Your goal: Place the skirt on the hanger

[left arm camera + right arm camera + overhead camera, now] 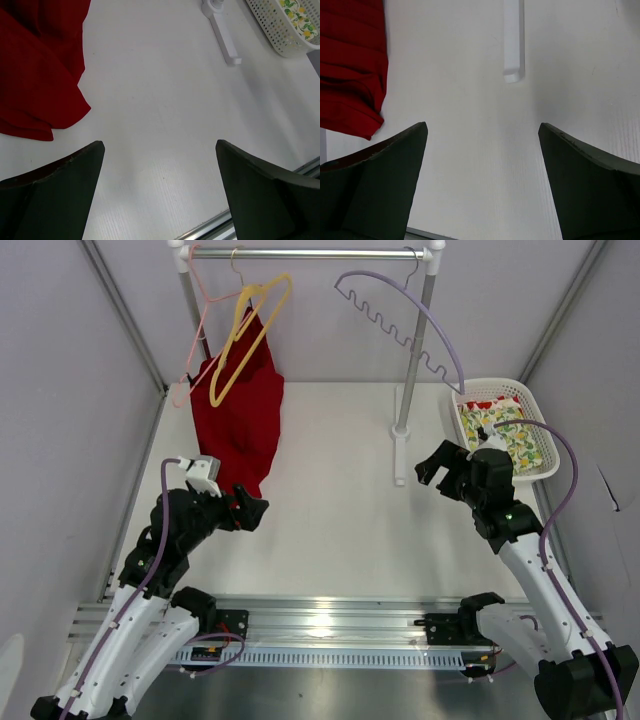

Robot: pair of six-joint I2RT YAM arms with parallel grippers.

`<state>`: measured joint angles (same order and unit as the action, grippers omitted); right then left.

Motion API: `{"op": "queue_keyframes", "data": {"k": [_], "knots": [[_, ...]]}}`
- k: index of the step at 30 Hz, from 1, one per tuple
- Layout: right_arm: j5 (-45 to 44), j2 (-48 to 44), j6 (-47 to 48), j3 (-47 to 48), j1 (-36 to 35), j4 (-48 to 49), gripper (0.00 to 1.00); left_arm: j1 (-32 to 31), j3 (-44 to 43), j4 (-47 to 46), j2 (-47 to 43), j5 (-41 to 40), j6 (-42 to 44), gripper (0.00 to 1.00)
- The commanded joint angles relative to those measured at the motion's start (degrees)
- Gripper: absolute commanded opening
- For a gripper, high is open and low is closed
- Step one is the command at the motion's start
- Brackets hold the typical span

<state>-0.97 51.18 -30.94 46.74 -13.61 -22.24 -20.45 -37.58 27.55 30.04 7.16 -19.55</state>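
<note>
The lemon-print skirt [517, 439] lies in a white basket [540, 412] at the back right; it also shows in the left wrist view [300, 20]. The yellow hanger [245, 335] hangs tilted on the rail at the back left, in front of a red garment [240, 420]. My left gripper [252, 510] is open and empty, just below the red garment's hem [45, 95]. My right gripper [432, 468] is open and empty over bare table, left of the basket.
A rack with a metal rail [310, 254] and grey posts [412, 360] stands at the back; its foot [513, 45] lies ahead of my right gripper. A pink hanger [195, 330] and a lavender wavy hanger [400, 320] hang on the rail. White cloth with red flowers [480, 403] lies in the basket.
</note>
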Motion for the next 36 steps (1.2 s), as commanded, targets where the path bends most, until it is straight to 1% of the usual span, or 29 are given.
{"op": "queue_keyframes", "data": {"k": [1, 7, 10, 12, 13, 14, 15, 16, 17, 21, 22, 23, 25, 26, 29, 30, 33, 36], "knots": [[0.4, -0.6, 1.1, 0.8, 0.3, 0.4, 0.99, -0.3, 0.0, -1.7, -0.2, 0.0, -0.8, 0.99], [-0.6, 1.3, 1.5, 3.4, 0.5, -1.8, 0.99, -0.4, 0.0, -1.7, -0.2, 0.5, -0.8, 0.99], [-2.6, 2.6, 1.3, 4.8, 0.9, -2.4, 0.99, -0.4, 0.0, -1.8, -0.5, 0.7, -0.8, 0.99], [-3.4, 4.6, 1.1, 6.5, 4.1, -3.5, 1.0, -0.4, 0.0, -1.8, -0.7, 0.8, -0.8, 0.99], [-2.7, 8.0, 0.9, 9.0, 6.2, -3.9, 0.99, -0.4, 0.0, -1.8, -0.8, 0.8, -0.8, 0.99], [0.5, 10.1, 0.4, 10.3, 11.7, -4.1, 0.99, -0.4, 0.0, -1.9, -0.9, 0.9, -0.8, 1.0], [3.2, 12.5, 0.2, 11.8, 14.6, -4.1, 0.99, -0.4, 0.0, -1.8, -0.9, 1.1, -0.8, 0.99], [4.5, 17.6, -0.4, 14.6, 17.6, -4.2, 0.99, -0.5, 0.0, -2.0, -1.0, 1.1, -0.8, 0.99], [5.4, 20.3, -1.5, 16.1, 22.1, -4.6, 0.99, -0.5, 0.0, -2.0, -1.0, 1.2, -0.8, 0.99], [4.4, 31.4, -5.4, 20.7, 28.7, -1.6, 0.97, -0.7, 0.0, -2.0, -1.0, 1.7, -0.8, 0.99], [3.5, 33.4, -6.4, 21.5, 29.3, -1.0, 0.97, -0.9, 0.1, -2.1, -1.0, 1.9, -0.8, 0.99], [2.7, 37.5, -7.2, 23.3, 29.7, -0.4, 0.97, -1.0, 0.1, -2.2, -1.0, 1.9, -0.7, 0.99], [1.3, 41.8, -9.3, 25.2, 30.5, 0.6, 0.97, -1.3, 0.0, -2.2, -1.0, 2.2, -0.7, 0.99], [1.1, 46.0, -9.9, 26.4, 30.7, 0.9, 0.96, -1.3, 0.1, -2.2, -1.0, 2.2, -0.7, 0.99], [2.1, 51.8, -12.9, 30.0, 30.9, 2.8, 0.96, -1.8, 0.1, -2.2, -1.0, 2.3, -0.7, 0.99], [2.6, 55.2, -13.6, 31.7, 30.9, 2.9, 0.96, -2.0, 0.1, -2.3, -1.0, 2.2, -0.7, 0.99], [4.3, 60.4, -15.4, 34.5, 30.4, 3.9, 0.97, -2.6, 0.1, -2.0, -1.0, 1.6, -0.7, 0.99], [6.1, 62.8, -17.7, 35.3, 30.2, 4.5, 0.96, -3.3, 0.0, -1.6, -1.3, 0.7, -0.8, 0.99]]}}
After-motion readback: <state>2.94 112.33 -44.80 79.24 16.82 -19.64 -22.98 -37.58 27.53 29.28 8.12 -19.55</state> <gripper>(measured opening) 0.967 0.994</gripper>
